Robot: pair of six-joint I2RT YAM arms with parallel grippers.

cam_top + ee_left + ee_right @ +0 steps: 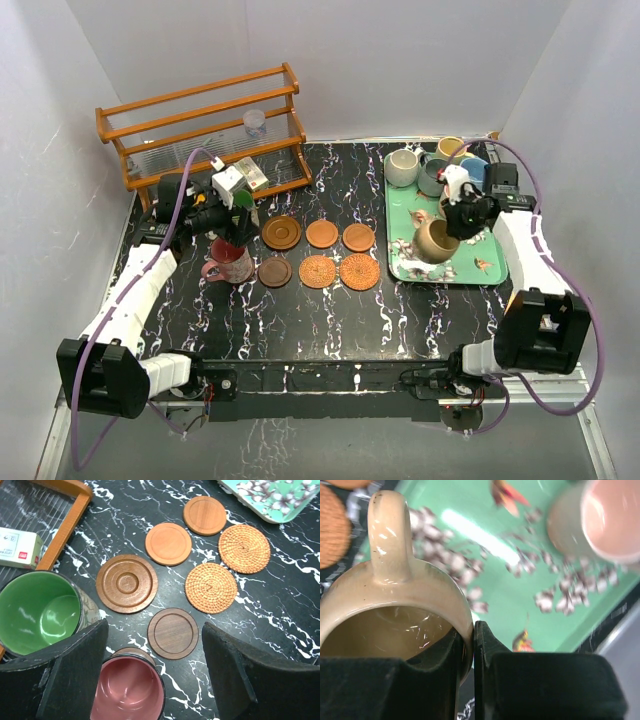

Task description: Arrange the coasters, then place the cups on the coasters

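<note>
Six coasters lie in two rows mid-table: a ringed brown coaster [126, 583], an orange one [168, 543], a brown one [204, 515], two wicker coasters [211, 587] [244, 548] and a dark rimmed coaster [172, 633]. My left gripper [154, 627] [232, 238] hangs open over a maroon cup with a pink inside [127, 690], which stands beside a green cup [37, 612]. My right gripper [473, 630] [447, 228] is shut on the rim of the tan cup [395, 610] [437, 240] over the green tray [480, 262]. A pink cup [605, 520] stands blurred nearby.
Cream [402, 167], grey-blue [432, 178], yellow [450, 148] and blue [474, 170] cups crowd the tray's far end. A wooden rack [200, 100] at the back left carries a small clear plastic cup [255, 122]; a white box [17, 547] lies by its base.
</note>
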